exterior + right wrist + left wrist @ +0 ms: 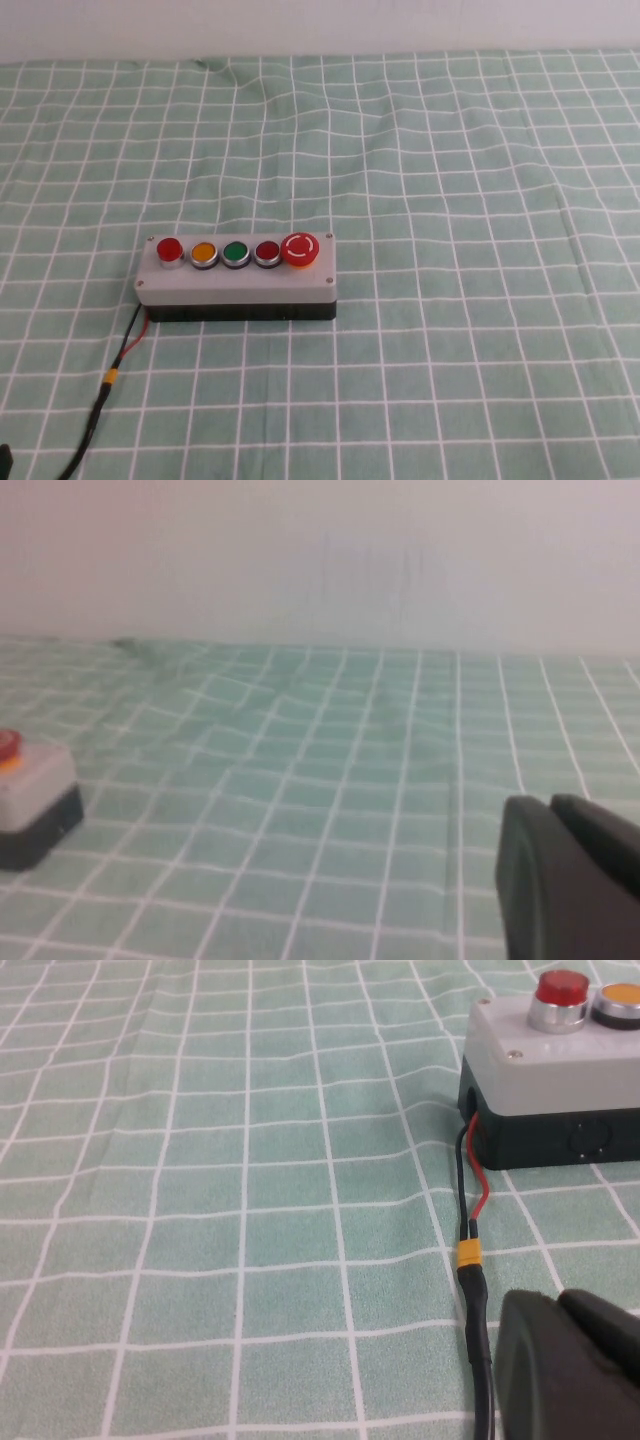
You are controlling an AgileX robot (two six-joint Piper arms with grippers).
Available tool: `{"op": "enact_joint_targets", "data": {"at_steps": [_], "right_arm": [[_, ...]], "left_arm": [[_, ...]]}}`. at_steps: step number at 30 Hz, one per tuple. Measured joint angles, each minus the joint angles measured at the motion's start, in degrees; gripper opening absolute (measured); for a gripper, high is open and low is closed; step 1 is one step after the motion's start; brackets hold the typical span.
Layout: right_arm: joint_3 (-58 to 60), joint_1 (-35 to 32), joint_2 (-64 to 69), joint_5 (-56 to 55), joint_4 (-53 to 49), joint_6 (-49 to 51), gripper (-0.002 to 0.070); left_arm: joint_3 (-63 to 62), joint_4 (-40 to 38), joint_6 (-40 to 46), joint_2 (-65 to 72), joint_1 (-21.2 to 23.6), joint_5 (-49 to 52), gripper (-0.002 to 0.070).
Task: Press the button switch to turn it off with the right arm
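both tools, left tool point(570, 1365) and right tool point(570, 880), sit far from button switch point(169, 249) (fingers' state unclear).

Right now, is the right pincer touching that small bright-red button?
Apart. The right wrist view shows the right pincer far from the button box across bare cloth; the red button stands untouched in the high view.
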Motion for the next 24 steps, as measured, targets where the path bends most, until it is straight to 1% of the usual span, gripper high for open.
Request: {"op": "enact_joint_targets", "data": {"at_steps": [3, 9, 15, 19, 21, 24], "right_arm": [[2.8, -1.7, -0.2, 1.1, 0.1, 0.0, -0.0016], [2.9, -3.7, -0.1, 11.8, -1.2, 0.0, -0.0016], [2.9, -6.5, -0.1, 14.3, -1.0, 1.2, -0.0016], [2.9, -8.4, -0.2, 14.6, -3.3, 5.2, -0.0016], [2.9, -9.4, -0.2, 14.6, -5.8, 8.2, -0.0016], [2.9, -10.8, -0.2, 14.6, -12.1, 14.9, -0.0016]], "left_arm": [[0.0, 0.0, 0.0, 0.0, 0.0, 0.0, -0.0003], [0.0, 0.0, 0.0, 0.0, 0.0, 0.0, -0.0003], [0.0, 0.0, 0.0, 0.0, 0.0, 0.0, -0.0003], [0.0, 0.0, 0.0, 0.0, 0.0, 0.0, -0.0003], [0.0, 0.0, 0.0, 0.0, 0.0, 0.0, -0.0003], [0.0, 0.0, 0.0, 0.0, 0.0, 0.0, -0.0003]]}}
